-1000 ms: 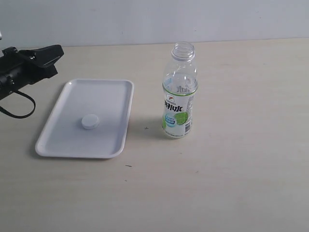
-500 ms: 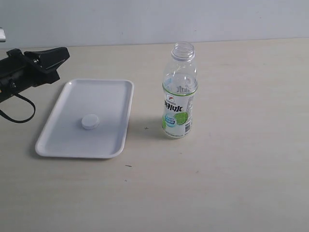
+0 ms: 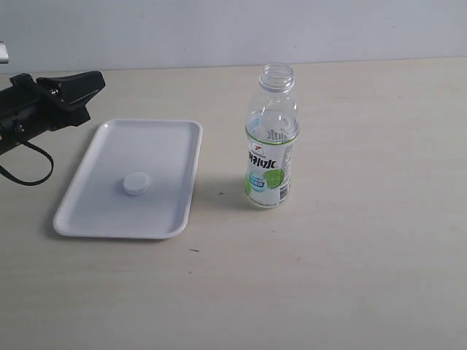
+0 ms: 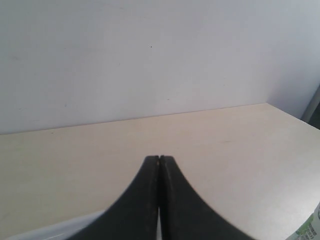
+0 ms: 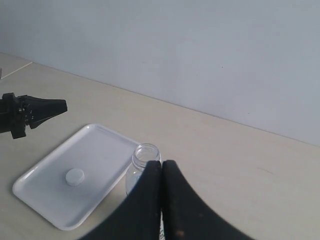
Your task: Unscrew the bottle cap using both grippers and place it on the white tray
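The bottle cap lay flat on the white tray, a little toward the near end of its middle, free of any grip, in the same spot as a second earlier. The tray sat on the left part of the pale table, its long side running away from the camera, and it had not shifted either. Well apart from it to the right stood the bottle — upright, its neck open, its green and white label facing the camera — and it too stood just where it had been. The one change was at the left gripper: against the frame from a second before, it had come slightly further in from the left edge of the exterior view, and its tip now hung beyond the tray's far left corner, off the tray and clear of the cap. Over the last half second it had not moved. Its jaws were pressed together with no gap between them and held nothing, as the left wrist view showed plainly. A black cable looped down below that arm, beside the tray's left edge. The right gripper lay outside the exterior view — its own wrist view showed its jaws likewise fully closed and empty, raised well above the table, with the bottle's open neck just past them and the tray with the cap beyond.
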### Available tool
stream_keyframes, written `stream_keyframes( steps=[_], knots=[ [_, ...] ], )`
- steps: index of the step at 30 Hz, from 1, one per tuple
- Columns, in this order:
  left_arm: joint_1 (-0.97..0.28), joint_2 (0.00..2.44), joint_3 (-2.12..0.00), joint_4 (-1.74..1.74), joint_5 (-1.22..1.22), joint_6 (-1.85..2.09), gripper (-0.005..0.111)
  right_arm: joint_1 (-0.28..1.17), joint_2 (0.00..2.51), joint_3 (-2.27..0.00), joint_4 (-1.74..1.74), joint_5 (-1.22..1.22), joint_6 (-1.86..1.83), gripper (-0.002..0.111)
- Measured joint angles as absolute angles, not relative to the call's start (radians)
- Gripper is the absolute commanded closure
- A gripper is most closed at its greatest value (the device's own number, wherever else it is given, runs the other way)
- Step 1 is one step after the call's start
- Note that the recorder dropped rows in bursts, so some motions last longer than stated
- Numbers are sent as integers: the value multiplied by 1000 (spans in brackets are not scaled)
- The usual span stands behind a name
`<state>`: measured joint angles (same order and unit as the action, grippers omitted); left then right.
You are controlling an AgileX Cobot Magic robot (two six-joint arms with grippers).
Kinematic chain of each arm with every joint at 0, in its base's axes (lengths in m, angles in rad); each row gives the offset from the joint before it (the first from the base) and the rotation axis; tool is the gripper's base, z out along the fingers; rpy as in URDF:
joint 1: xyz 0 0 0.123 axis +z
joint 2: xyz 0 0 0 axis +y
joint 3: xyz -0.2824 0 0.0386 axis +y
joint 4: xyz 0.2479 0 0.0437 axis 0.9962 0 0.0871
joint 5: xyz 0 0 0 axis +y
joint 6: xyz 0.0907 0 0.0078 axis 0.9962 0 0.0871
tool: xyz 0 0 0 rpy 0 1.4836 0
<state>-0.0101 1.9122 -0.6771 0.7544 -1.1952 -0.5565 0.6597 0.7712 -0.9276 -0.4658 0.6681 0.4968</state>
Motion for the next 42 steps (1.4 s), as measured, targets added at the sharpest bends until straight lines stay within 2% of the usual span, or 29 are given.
stream_keyframes(
  steps=[7, 13, 20, 24, 29, 34, 38, 42],
  knots=[
    [-10, 1886, -677, 779, -1156, -556, 107, 660, 771, -928, -466, 668, 497, 108],
    [-10, 1640, -675, 1080, -811, -744, 107, 660, 771, -928, -466, 668, 497, 108],
    [-12, 1277, -652, 1314, -422, -1458, 107, 660, 771, -928, -466, 668, 497, 108],
    [-12, 1077, -557, 1328, -269, -1653, 107, 660, 771, -928, -466, 668, 499, 108],
    [-12, 785, -423, 1328, -243, -1694, 107, 660, 771, -928, -466, 668, 499, 108],
    [-12, 377, -256, 1461, -238, -1700, 107, 660, 771, -928, -466, 668, 499, 108],
    [-12, 245, -216, 1579, -237, -1700, 107, 660, 771, -928, -466, 668, 501, 108],
    [-12, 226, -210, 1608, -245, -1700, 107, 660, 771, -928, -466, 668, 501, 108]
  ],
)
